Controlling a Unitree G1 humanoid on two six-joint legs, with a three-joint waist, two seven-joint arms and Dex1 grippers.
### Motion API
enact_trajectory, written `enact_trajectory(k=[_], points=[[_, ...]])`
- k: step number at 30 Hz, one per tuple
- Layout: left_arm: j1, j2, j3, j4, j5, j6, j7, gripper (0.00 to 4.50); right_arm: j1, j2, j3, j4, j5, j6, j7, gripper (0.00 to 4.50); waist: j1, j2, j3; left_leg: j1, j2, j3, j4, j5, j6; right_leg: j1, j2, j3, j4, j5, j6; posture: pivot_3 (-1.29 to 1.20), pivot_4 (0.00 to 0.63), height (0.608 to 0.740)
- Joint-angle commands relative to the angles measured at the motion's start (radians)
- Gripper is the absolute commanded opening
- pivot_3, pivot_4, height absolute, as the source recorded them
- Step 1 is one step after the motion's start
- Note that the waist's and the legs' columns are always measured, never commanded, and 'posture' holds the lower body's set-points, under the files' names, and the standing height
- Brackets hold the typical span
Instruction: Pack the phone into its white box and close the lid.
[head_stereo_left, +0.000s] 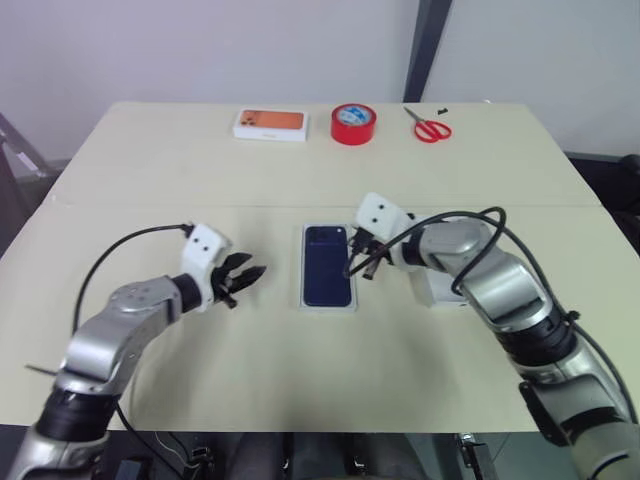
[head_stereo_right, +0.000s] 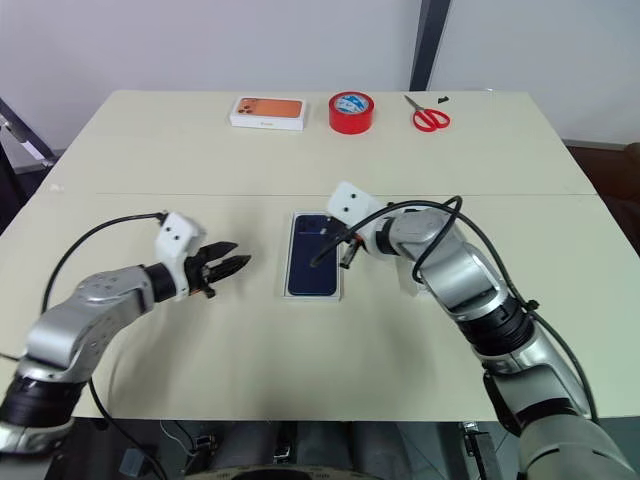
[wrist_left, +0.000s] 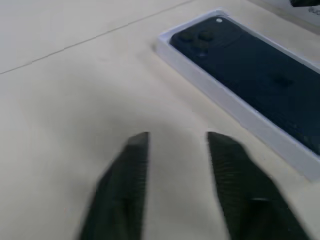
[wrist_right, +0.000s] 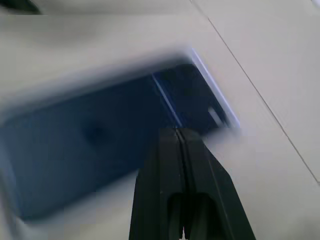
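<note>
the phone (head_stereo_left: 328, 266) lies in the box (head_stereo_left: 303, 270) mid-desk, ready for lidding; left gripper (head_stereo_left: 246, 275) slightly spread, right gripper (head_stereo_left: 362, 262) pressed together, both empty.

No legible text or label, not even on the orange-printed box (head_stereo_left: 270, 123) at the table's far edge.

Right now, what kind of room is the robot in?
Probably an office or lab workroom. There is a plain beige table by a bare wall, with desk things on it: red tape, red scissors and a phone in its white box.
</note>
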Motion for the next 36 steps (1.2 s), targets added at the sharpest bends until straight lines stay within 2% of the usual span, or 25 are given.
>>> enact_trajectory(k=[1, 7, 13, 19, 26, 36], points=[[-0.075, -0.023, -0.077, 0.050, 0.076, 0.046, 0.014, 0.22, 0.008, -0.036, 0.058, 0.011, -0.064, -0.068, -0.008, 0.00, -0.002, 0.000, 0.000, 0.000, 0.000, 0.000, 0.000, 0.000, 0.000, 0.000, 0.001, 0.000, 0.001, 0.000, 0.000, 0.00, 0.150, 0.729], [-0.205, -0.094, -0.216, 0.171, 0.180, 0.078, -0.019, 0.22, 0.019, 0.003, 0.105, 0.077, -0.097, -0.104, -0.012, 0.00, 0.005, 0.000, 0.000, 0.000, 0.000, 0.000, 0.002, 0.000, 0.000, 0.000, 0.002, 0.000, 0.002, 0.000, 0.000, 0.00, 0.150, 0.729], [-0.259, -0.173, -0.261, 0.178, 0.194, 0.094, -0.071, 0.22, 0.032, 0.006, 0.111, 0.056, -0.094, -0.114, 0.019, 0.00, 0.011, 0.000, 0.000, 0.000, 0.000, 0.000, 0.003, 0.000, 0.000, 0.001, 0.002, 0.000, 0.001, 0.000, 0.000, 0.00, 0.150, 0.729], [-0.294, -0.241, -0.329, 0.149, 0.192, 0.118, -0.148, 0.22, 0.083, -0.083, 0.070, -0.028, -0.071, -0.114, 0.087, 0.00, 0.015, 0.000, 0.000, 0.000, 0.000, 0.000, 0.003, 0.000, 0.000, 0.002, 0.002, 0.000, 0.001, 0.000, 0.000, 0.00, 0.150, 0.729], [-0.352, -0.312, -0.435, 0.157, 0.226, 0.107, -0.234, 0.22, 0.209, -0.253, -0.006, -0.109, -0.060, -0.129, 0.156, 0.00, 0.032, 0.000, 0.000, -0.001, 0.000, 0.000, 0.004, 0.000, 0.001, 0.003, 0.002, 0.000, 0.000, 0.000, 0.001, 0.00, 0.150, 0.729], [-0.365, -0.348, -0.404, 0.226, 0.264, 0.092, -0.234, 0.22, 0.253, -0.319, -0.076, -0.130, -0.038, -0.124, 0.206, 0.00, 0.031, 0.000, 0.000, 0.000, 0.000, 0.000, 0.004, 0.000, 0.001, 0.003, 0.003, 0.000, 0.000, 0.000, 0.001, 0.00, 0.150, 0.729]])
